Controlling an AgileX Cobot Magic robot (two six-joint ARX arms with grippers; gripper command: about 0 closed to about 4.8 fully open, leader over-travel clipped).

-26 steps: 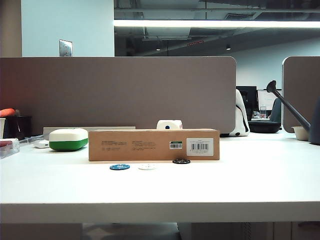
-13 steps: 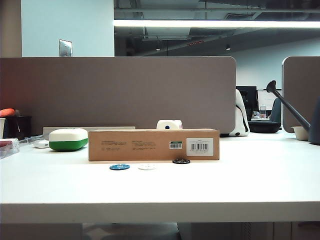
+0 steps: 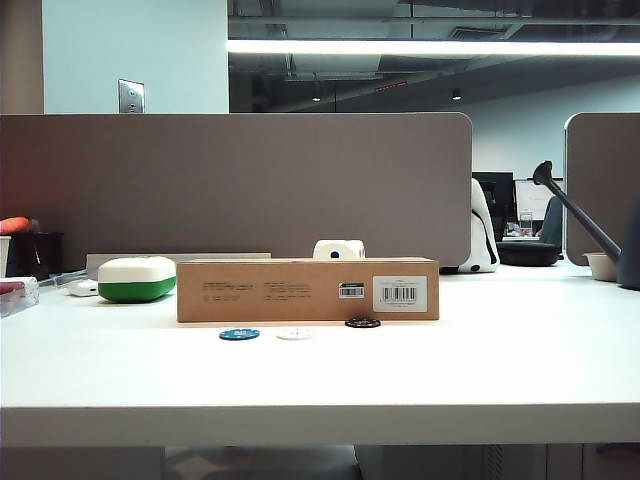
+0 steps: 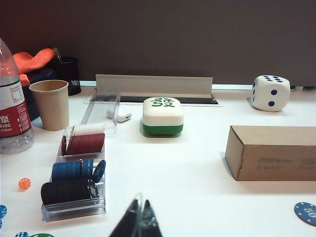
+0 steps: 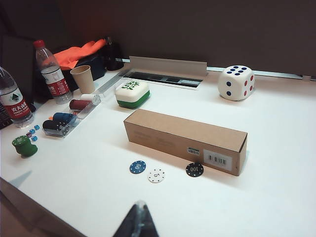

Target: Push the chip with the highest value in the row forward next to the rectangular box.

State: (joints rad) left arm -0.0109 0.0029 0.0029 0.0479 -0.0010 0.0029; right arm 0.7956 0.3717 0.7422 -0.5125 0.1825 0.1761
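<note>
The black chip (image 5: 194, 170), marked 100, lies just in front of the rectangular box (image 5: 185, 139), ahead of the other two in the row. The white chip (image 5: 156, 175) and blue chip (image 5: 138, 167) sit further from the box. The exterior view shows the black chip (image 3: 362, 322) at the foot of the brown box (image 3: 308, 290), with the white chip (image 3: 294, 333) and blue chip (image 3: 239, 334) to its left. My right gripper (image 5: 139, 207) is shut and empty, well back from the chips. My left gripper (image 4: 140, 207) is shut and empty, off to the box's (image 4: 271, 153) left. Neither gripper shows in the exterior view.
A white-and-green mahjong tile and a large die (image 5: 236, 83) stand behind the box. At the left are a clear rack of chips (image 4: 74, 177), a paper cup (image 4: 50, 103), water bottles (image 5: 52, 76) and a green chip stack (image 5: 23, 146). A grey partition (image 3: 235, 185) closes the back.
</note>
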